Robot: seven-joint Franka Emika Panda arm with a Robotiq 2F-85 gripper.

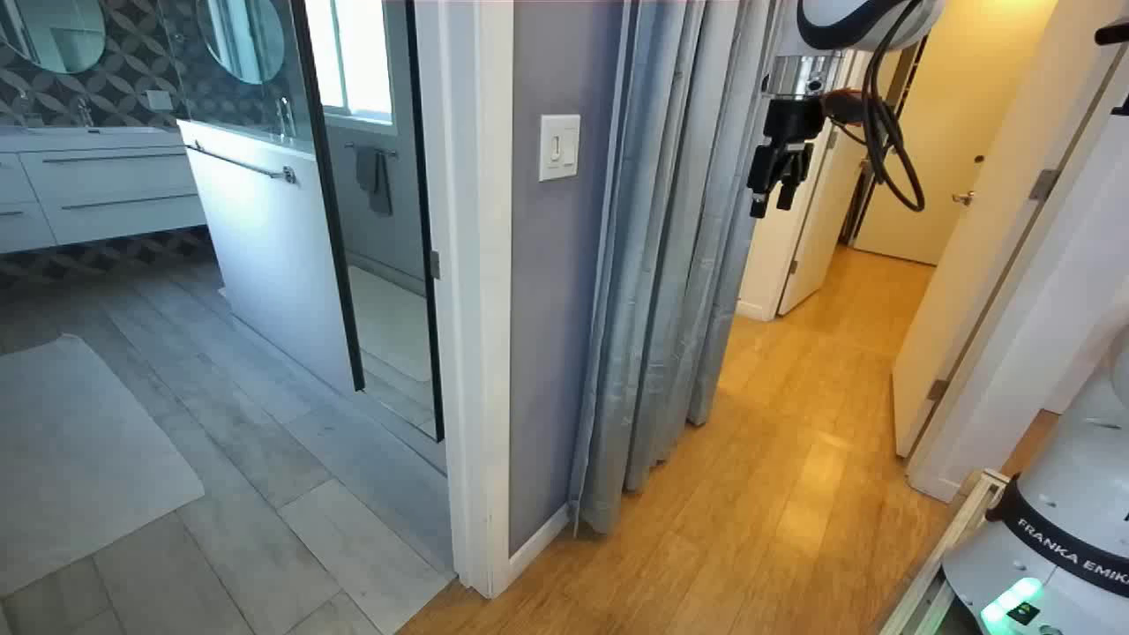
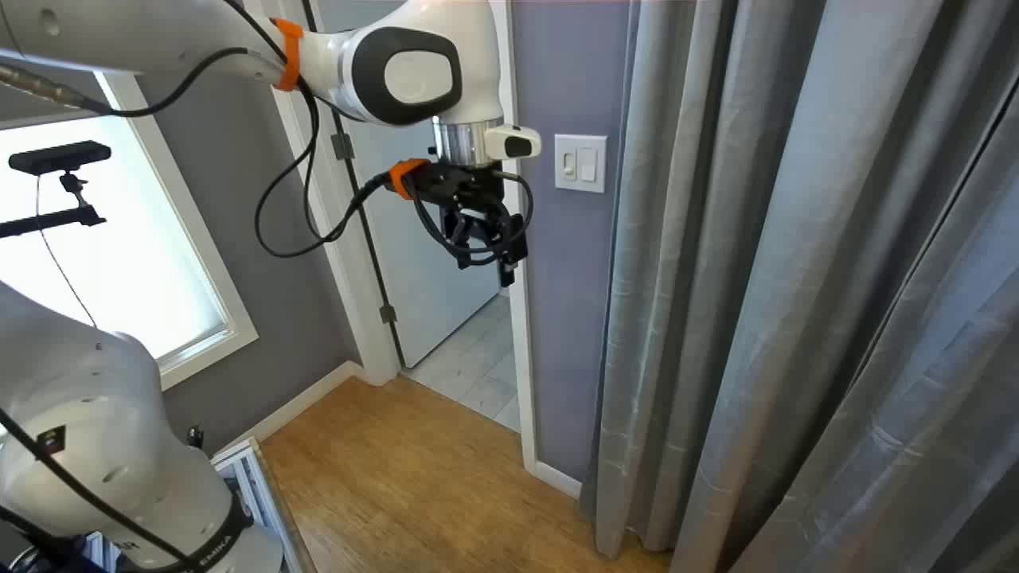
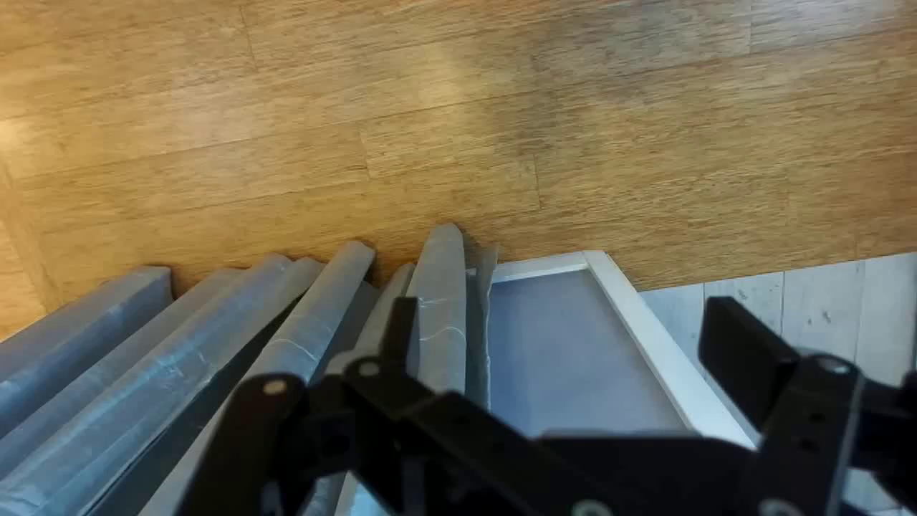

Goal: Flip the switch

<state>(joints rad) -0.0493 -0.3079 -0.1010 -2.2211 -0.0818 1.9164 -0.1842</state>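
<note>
Fingers (image 3: 745, 351), black, blocky, paired — spread wide, nothing between them. Their black mechanical gripper (image 1: 772, 205) points downward in both exterior views, apart from the white rectangular switch plate (image 2: 580, 163). Plate: upright on the grey-lavender painted wall (image 2: 564, 334), just beside the grey pleated fabric curtain (image 2: 716, 318); two small white controls (image 2: 588, 165), side by side. Which is meant, and how each stands, cannot be told at this size. Handling, as judged: fixed, not liftable; smooth hard plastic, light of action, short of travel, apt to let a fingertip slide. Hold: none wanted — joined fingertips pressed on one end of the control, gently, lest the plate crack.
</note>
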